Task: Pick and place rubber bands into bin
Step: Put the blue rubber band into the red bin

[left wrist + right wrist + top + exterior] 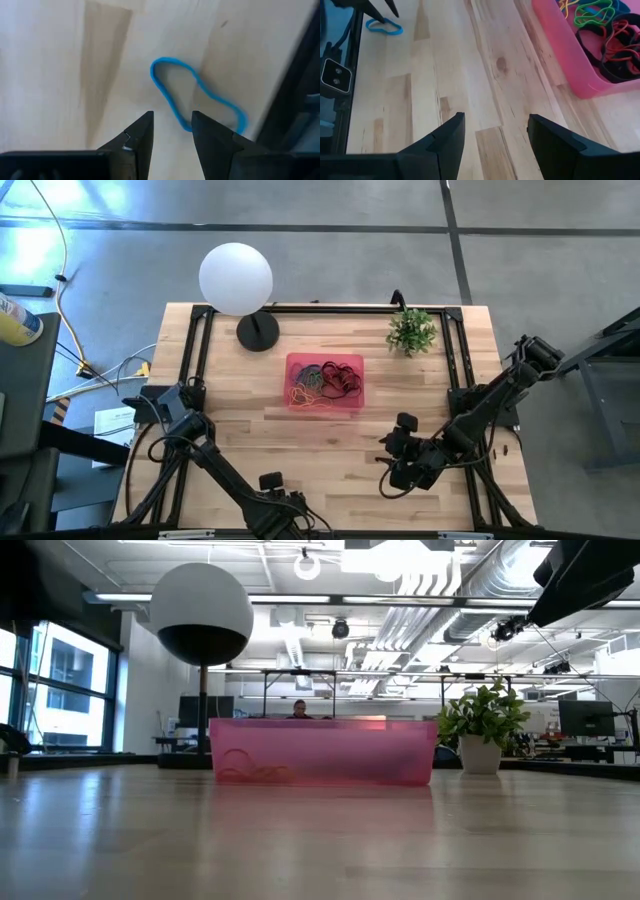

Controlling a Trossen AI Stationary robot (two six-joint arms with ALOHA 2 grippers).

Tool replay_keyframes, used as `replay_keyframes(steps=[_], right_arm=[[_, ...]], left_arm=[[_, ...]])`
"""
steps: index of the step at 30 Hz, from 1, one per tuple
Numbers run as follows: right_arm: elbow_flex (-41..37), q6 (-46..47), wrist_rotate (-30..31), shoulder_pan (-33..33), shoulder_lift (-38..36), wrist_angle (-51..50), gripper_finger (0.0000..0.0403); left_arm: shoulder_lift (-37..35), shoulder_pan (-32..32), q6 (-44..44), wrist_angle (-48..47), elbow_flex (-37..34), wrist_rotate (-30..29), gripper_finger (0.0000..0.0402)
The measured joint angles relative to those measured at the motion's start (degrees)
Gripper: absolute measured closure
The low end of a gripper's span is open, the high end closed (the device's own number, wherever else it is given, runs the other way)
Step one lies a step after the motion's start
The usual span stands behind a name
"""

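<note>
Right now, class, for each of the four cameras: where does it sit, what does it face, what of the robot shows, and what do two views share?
High view: above the table, looking straight down; both arms show, the bin mid-table.
Low view: at table-top height, facing the bin's side, lamp and plant; the right end effector shows.
Left wrist view: on the left arm, the left end effector open over a blue rubber band.
Right wrist view: on the right arm, the right end effector open over bare wood.
Shared: that blue band shows in both wrist views.

Left pincer (272, 480) partly cut off
</note>
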Motion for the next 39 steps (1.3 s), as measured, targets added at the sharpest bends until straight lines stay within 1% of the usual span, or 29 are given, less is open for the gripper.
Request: replay_keyframes(steps=[5,10,13,20,27,30,34,35,39], right_arm=[[0.0,1.4,0.4,0.1,0.0,0.0,0.0199],[0.0,1.5,2.0,0.6,0.0,0.1,0.0199],[0.0,1.6,2.5,0.6,0.0,0.2,0.0199],[0.0,1.6,2.8,0.6,0.0,0.3,0.0199],[0.0,1.6,1.9,0.6,0.0,0.3,0.0199],[0.0,1.6,1.5,0.6,0.0,0.3,0.0199],[0.0,1.6,1.5,0.6,0.0,0.3,0.0199],[0.0,1.6,1.5,0.6,0.0,0.3,0.0199],[0.0,1.4,1.5,0.6,0.0,0.2,0.0199]], left_arm=[[-0.3,-1.6,6.9,3.5,-3.4,-1.9,0.0279],[-0.5,-1.8,9.8,4.9,-4.3,-2.7,0.0279],[-0.4,-1.4,12.8,5.6,-4.4,-1.0,0.0279],[-0.3,1.5,14.2,6.4,-4.6,3.3,0.0279],[-0.2,4.6,20.5,6.6,-4.6,7.0,0.0282],[-0.2,5.5,22.8,6.9,-4.6,7.6,0.0308],[-0.2,5.7,24.1,7.2,-4.6,6.5,0.0381],[-0.2,5.7,24.1,7.2,-4.6,6.0,0.0391],[-0.2,5.6,23.8,7.3,-4.6,5.3,0.0384]])
